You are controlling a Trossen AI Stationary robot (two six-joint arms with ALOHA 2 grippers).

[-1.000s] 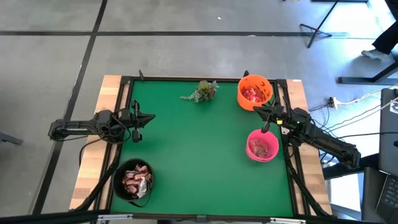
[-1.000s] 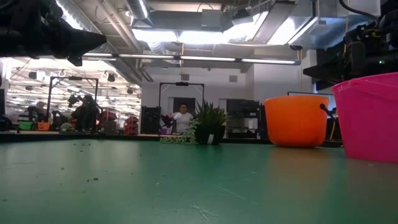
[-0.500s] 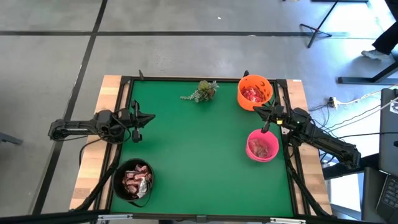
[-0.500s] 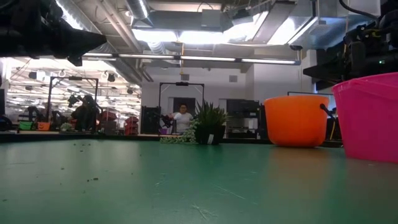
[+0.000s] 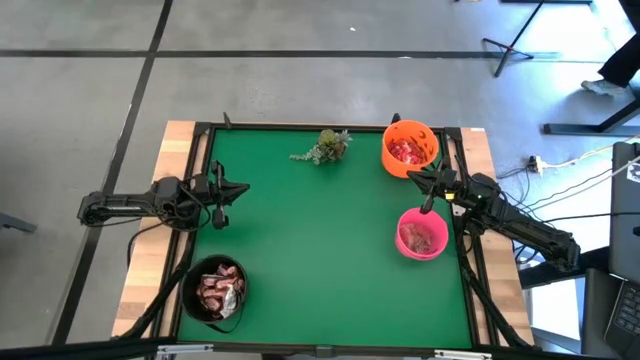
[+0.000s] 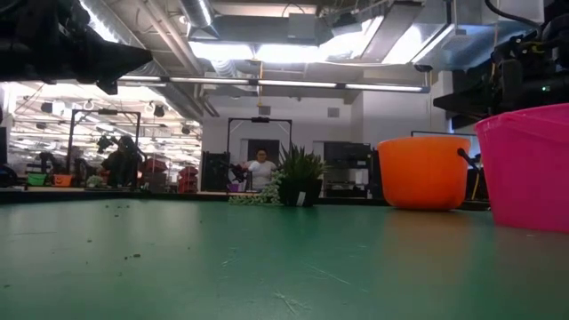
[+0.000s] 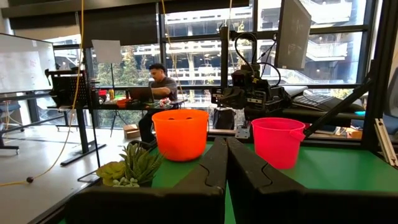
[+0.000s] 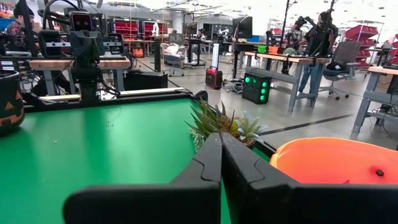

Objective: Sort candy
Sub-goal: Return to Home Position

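Candy lies in three bowls on the green table: red packets in the orange bowl (image 5: 409,148) at the far right, brownish sweets in the pink bowl (image 5: 422,235) on the right, and mixed pieces in the black bowl (image 5: 215,289) at the near left. My left gripper (image 5: 243,189) hovers shut above the table's left edge, pointing toward the right. My right gripper (image 5: 413,174) hovers shut between the orange and pink bowls, pointing left and far. In both wrist views the fingers, left (image 7: 226,163) and right (image 8: 221,163), are pressed together with nothing between them.
A small green plant sprig (image 5: 326,145) lies at the table's far edge, left of the orange bowl. The middle of the green mat (image 5: 320,240) is bare. A black frame rims the table. People and desks show in the room beyond.
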